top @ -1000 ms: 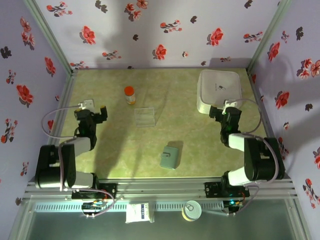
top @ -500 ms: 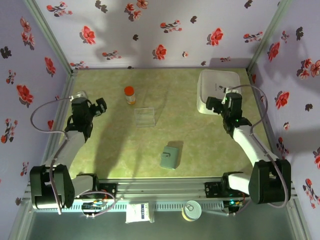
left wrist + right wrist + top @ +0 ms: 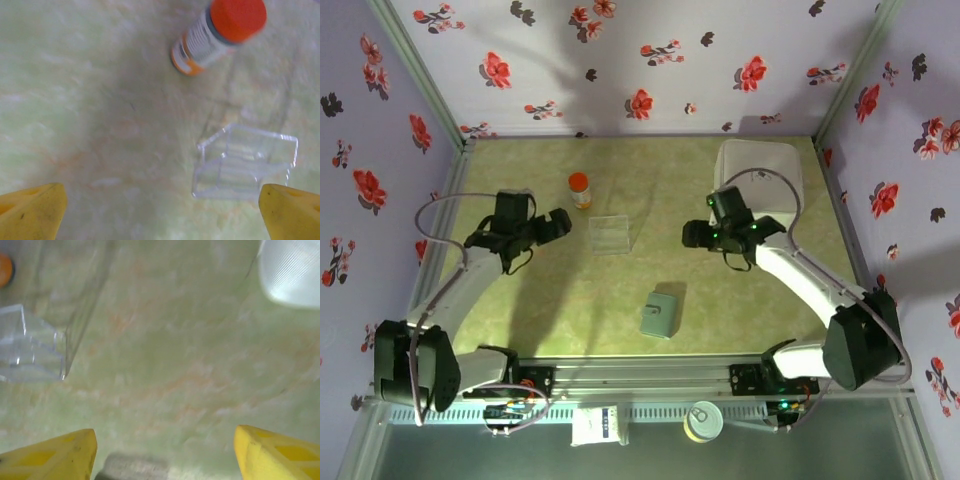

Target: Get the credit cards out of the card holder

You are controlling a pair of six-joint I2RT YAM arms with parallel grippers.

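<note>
Approach step — the 2 hands hover empty above the desk (image 3: 550, 300), left hand (image 3: 557, 222) and right hand (image 3: 692, 235) both open. The card holder (image 3: 659, 316) lies untouched near the front edge — next, 1 hand must descend onto it.

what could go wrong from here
The left fingers hang open close to the clear box and the orange-capped bottle; a low sweep might knock either. The card holder lies flat near the front edge of the table, so a poor pinch by the right fingers could shove it off.

The label on the orange-capped bottle (image 3: 215, 37) is blurred; nothing can be read.
</note>
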